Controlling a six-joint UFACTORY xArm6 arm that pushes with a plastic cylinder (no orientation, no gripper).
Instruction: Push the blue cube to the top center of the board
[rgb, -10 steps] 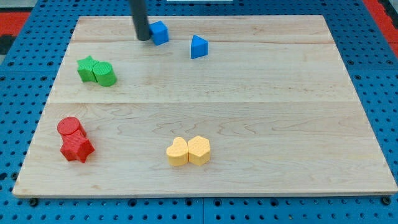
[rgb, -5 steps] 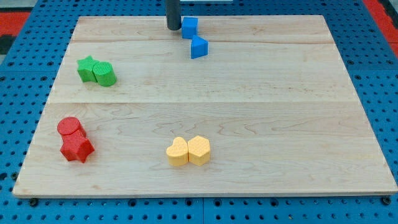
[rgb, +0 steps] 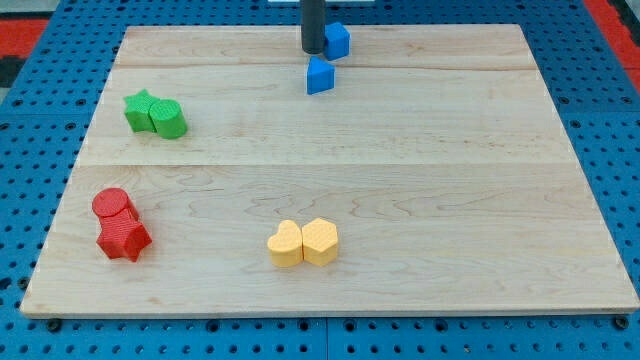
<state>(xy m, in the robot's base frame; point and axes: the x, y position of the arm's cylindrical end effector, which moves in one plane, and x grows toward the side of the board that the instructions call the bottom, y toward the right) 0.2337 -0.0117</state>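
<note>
The blue cube (rgb: 337, 40) sits near the top edge of the wooden board (rgb: 400, 200), about at its centre. My tip (rgb: 313, 51) touches the cube's left side, the dark rod rising out of the view's top. A blue triangular block (rgb: 319, 75) lies just below the tip and the cube, apart from both.
A green star (rgb: 139, 108) and a green cylinder (rgb: 168, 119) touch at the left. A red cylinder (rgb: 113, 205) and a red star (rgb: 124, 238) sit at the lower left. A yellow heart and a yellow hexagon lie side by side at bottom centre. Blue pegboard surrounds the board.
My tip has moved right along the top edge, pushing the blue cube from the upper left of centre to the top centre, past the blue triangular block. Other blocks have not moved.
</note>
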